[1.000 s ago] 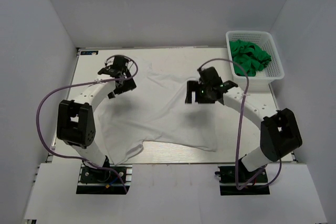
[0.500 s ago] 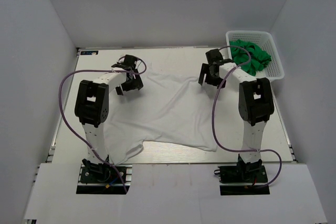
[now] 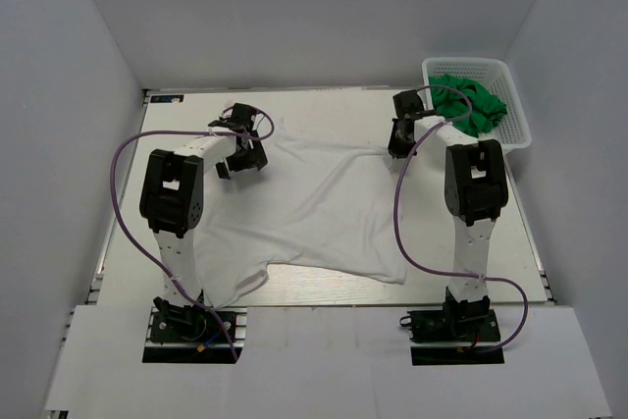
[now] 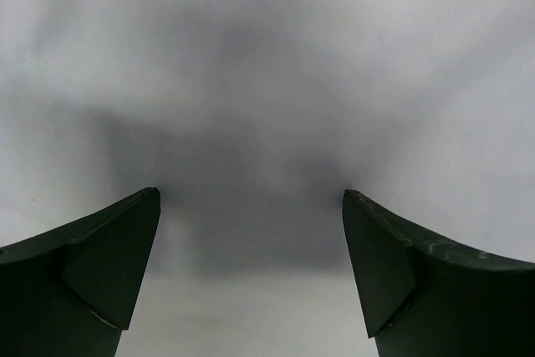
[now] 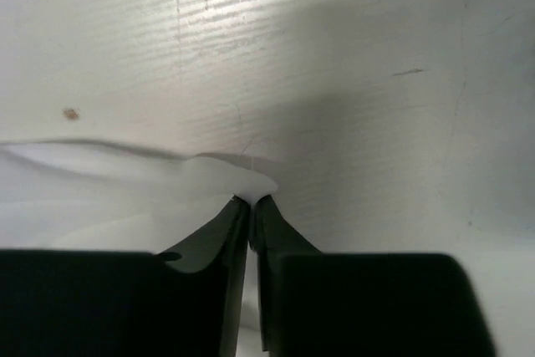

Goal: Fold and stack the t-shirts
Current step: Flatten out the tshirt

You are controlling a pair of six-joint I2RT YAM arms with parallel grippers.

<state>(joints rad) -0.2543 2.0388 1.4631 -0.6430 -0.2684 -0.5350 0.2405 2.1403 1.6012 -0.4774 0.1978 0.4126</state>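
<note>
A plain white t-shirt lies spread flat across the middle of the table. My left gripper hovers open over its far left corner. In the left wrist view white cloth fills the frame, and nothing sits between the wide-apart fingers of that gripper. My right gripper is at the shirt's far right corner. Its jaws are shut on a small fold of the shirt's edge. Crumpled green t-shirts lie in the basket.
A white lattice basket stands at the far right corner of the table, just right of my right gripper. White walls enclose the table on three sides. Purple cables loop beside both arms.
My right arm reached out to the shirt's far right corner and its jaws closed on the cloth edge. The left arm came down a little over the far left corner and stayed open.
</note>
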